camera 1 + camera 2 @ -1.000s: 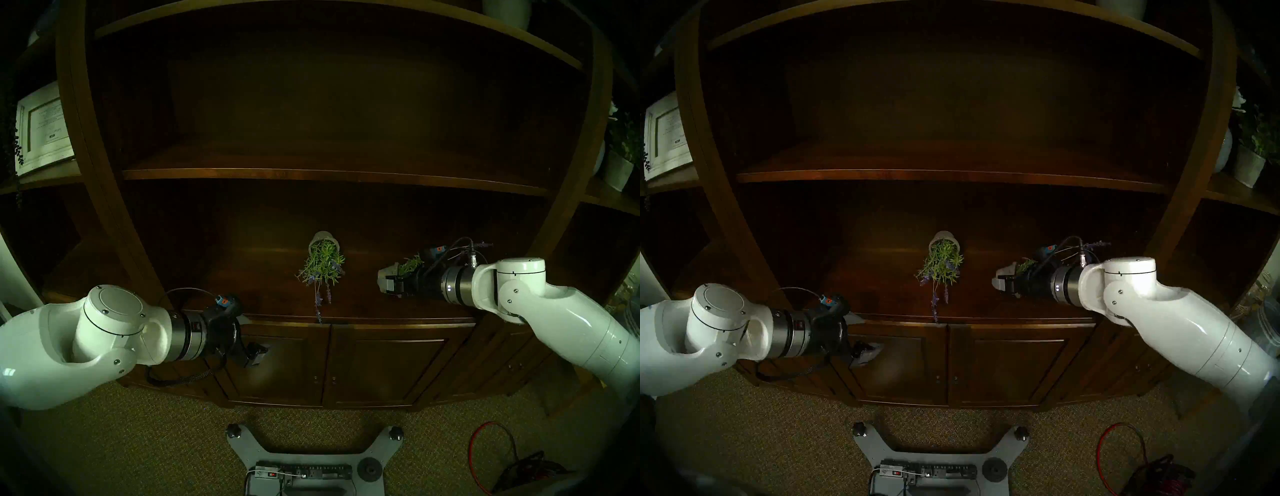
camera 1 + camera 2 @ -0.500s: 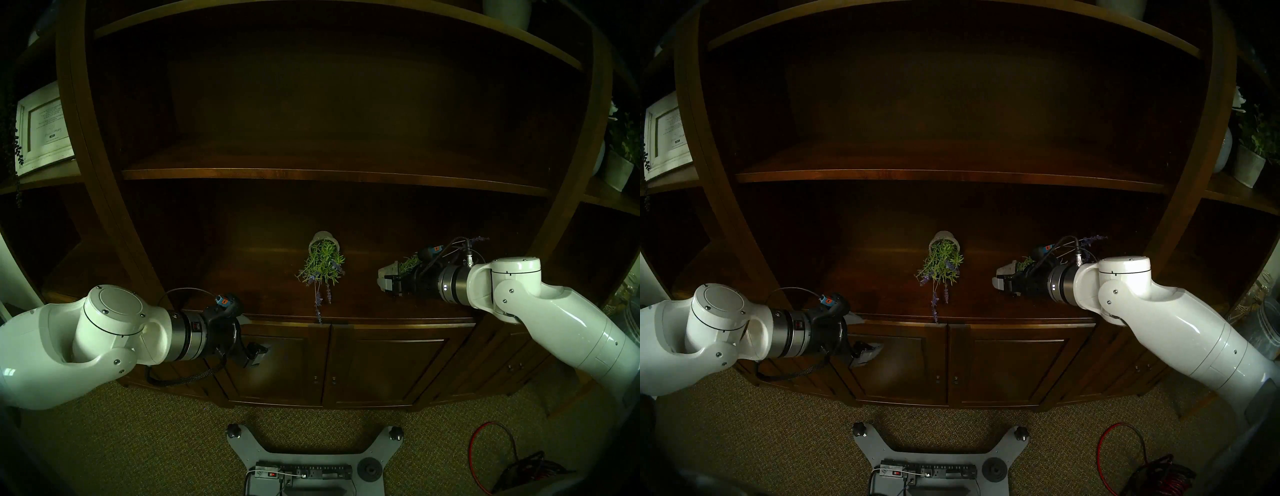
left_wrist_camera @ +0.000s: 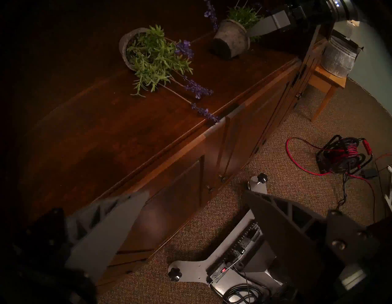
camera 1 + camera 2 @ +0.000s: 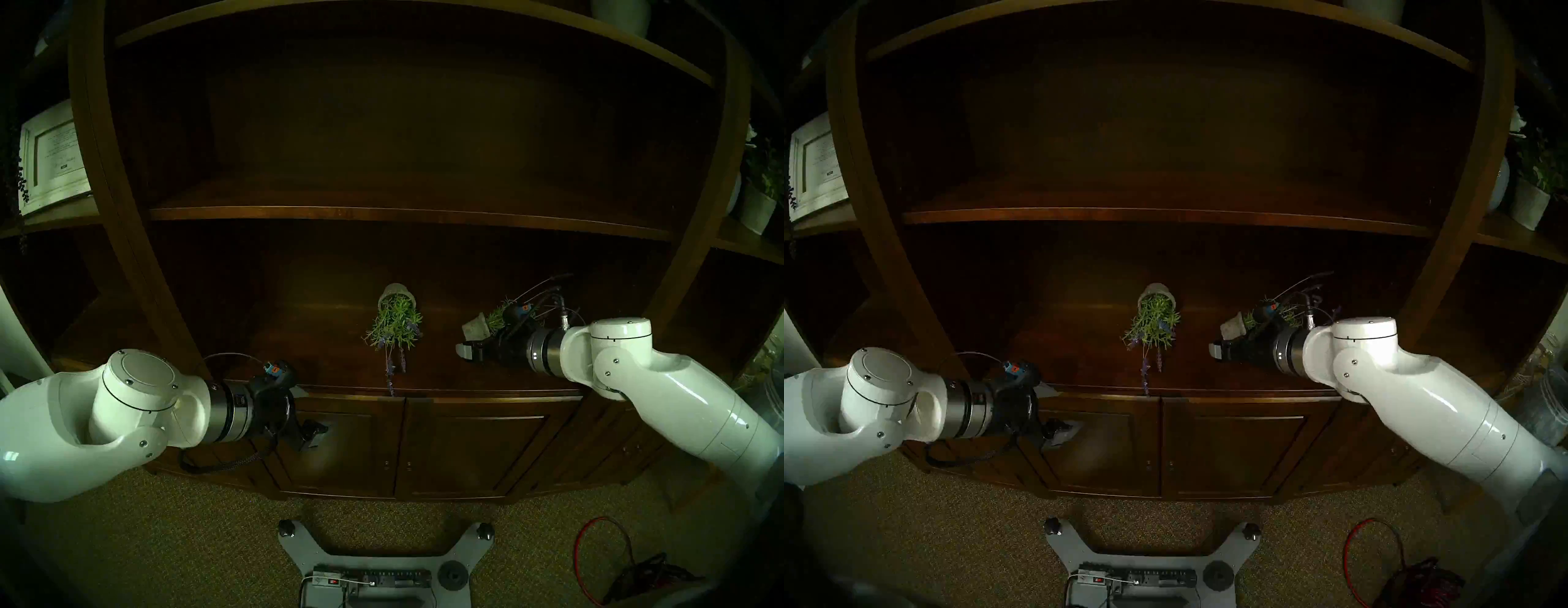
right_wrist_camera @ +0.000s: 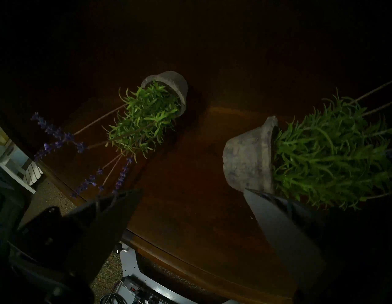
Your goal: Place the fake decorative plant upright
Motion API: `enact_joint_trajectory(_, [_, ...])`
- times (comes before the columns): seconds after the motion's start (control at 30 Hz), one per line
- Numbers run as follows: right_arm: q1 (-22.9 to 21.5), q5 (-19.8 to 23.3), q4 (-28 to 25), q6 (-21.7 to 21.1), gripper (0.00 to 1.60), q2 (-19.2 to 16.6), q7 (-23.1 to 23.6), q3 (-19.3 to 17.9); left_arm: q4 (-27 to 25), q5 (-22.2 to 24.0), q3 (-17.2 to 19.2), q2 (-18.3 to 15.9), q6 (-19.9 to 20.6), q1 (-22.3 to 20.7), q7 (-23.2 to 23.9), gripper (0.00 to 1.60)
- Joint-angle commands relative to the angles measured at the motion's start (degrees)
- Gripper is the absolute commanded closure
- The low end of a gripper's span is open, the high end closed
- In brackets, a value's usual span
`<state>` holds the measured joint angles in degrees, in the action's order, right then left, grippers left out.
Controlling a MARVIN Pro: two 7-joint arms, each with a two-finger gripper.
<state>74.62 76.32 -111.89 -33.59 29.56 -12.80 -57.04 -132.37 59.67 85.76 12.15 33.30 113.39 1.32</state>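
Observation:
Two fake lavender plants in grey pots lie on their sides on the dark wooden cabinet top. The middle plant points its purple stems over the front edge; it also shows in the left wrist view and the right wrist view. The right plant's pot lies tilted, foliage up and to the right. My right gripper is open just in front of this pot, one fingertip at its rim. My left gripper is open and empty in front of the cabinet doors.
A shelf board runs low above the cabinet top. A framed picture and a white potted plant stand on the side shelves. My base with a power strip and a red cable reel are on the carpet.
My right gripper has slid off the right pot, forward and to the left, and stands open beside it. The right plant has swung, its stems now pointing higher. The left arm has not moved.

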Motion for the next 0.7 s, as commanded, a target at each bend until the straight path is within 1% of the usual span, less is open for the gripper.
enact_joint_trajectory(0.0, [-2.5,-1.3,-0.5,-0.3,0.0,2.1,-1.2,0.0,-0.3,0.0,0.9,0.0,-0.3,-0.8,-0.1,0.0])
enact_joint_trajectory(0.1, [-2.6,-1.3,-0.6,-0.4,0.0,2.2,-1.4,-0.1,-0.3,0.0,0.9,0.0,-0.3,-0.8,-0.1,0.0])
enact_joint_trajectory(0.53, [-3.1,0.3,-3.7,-1.3,0.0,0.0,-2.1,-2.8,-0.3,0.0,0.8,0.0,-0.3,-0.8,-0.1,0.0])
enact_joint_trajectory(0.67, [-4.0,-0.5,-4.3,-1.9,0.0,0.1,-3.3,-2.5,-0.3,0.0,0.8,0.0,-0.3,-0.8,-0.1,0.0])
